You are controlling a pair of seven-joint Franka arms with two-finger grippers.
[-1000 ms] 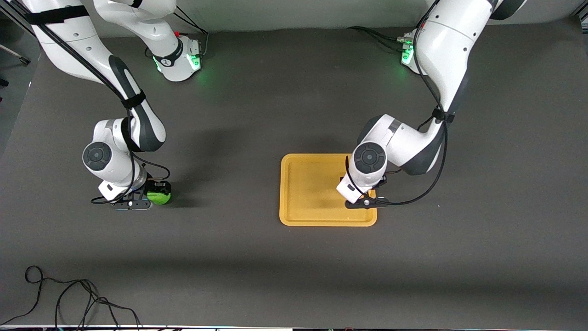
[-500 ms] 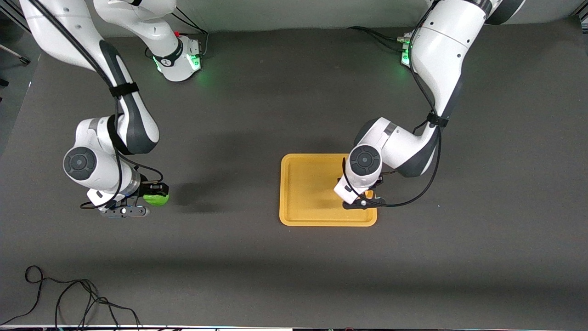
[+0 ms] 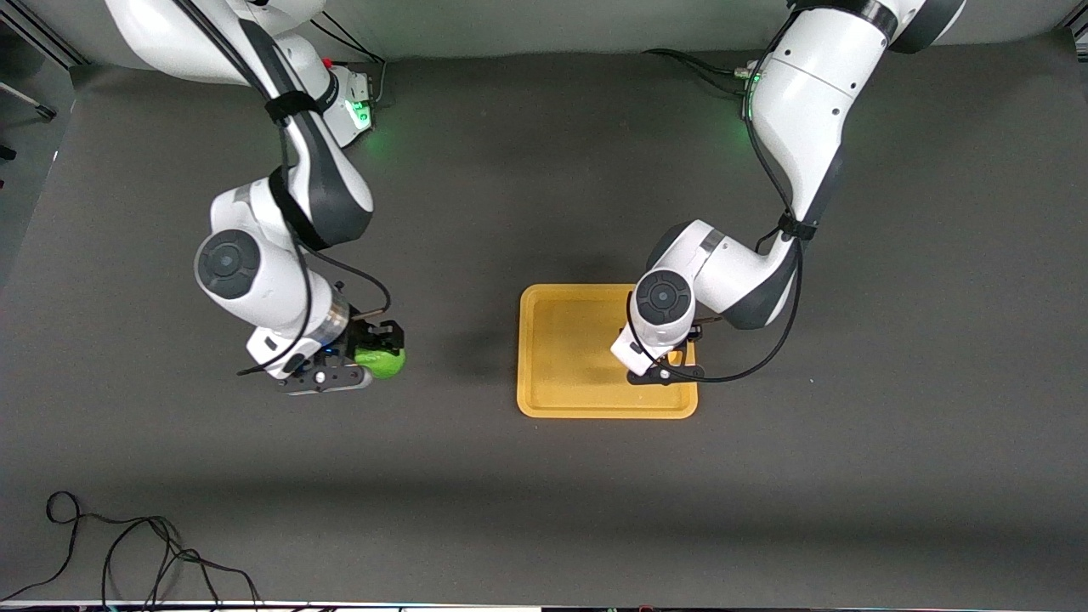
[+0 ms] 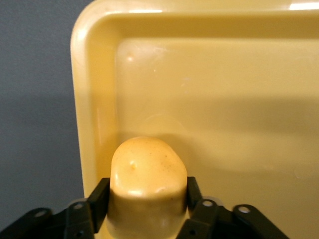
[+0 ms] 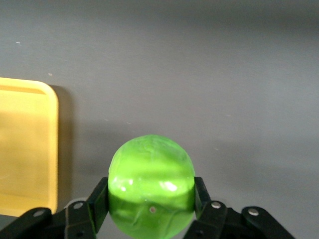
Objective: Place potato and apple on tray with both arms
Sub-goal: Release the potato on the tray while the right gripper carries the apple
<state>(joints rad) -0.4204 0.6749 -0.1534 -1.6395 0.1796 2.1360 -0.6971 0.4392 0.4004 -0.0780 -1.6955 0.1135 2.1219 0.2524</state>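
The yellow-orange tray [image 3: 569, 348] lies mid-table. My left gripper [image 3: 673, 364] is over the tray's corner toward the left arm's end, shut on the yellow-orange potato [image 4: 147, 189]; the potato is mostly hidden under the wrist in the front view. The left wrist view shows the tray's floor and rim [image 4: 94, 99] close beneath the potato. My right gripper [image 3: 374, 353] is shut on the green apple [image 3: 382, 364] and holds it above the dark table, toward the right arm's end from the tray. In the right wrist view the apple [image 5: 151, 191] sits between the fingers, with the tray's edge [image 5: 30, 144] beside it.
The dark grey table mat [image 3: 510, 493] spreads all round the tray. A loose black cable [image 3: 127, 552] lies near the front edge at the right arm's end. The arm bases with green lights [image 3: 357, 110] stand at the table's back edge.
My right gripper has lifted the apple and carried it toward the tray. My left gripper with the potato has shifted slightly over the tray's corner.
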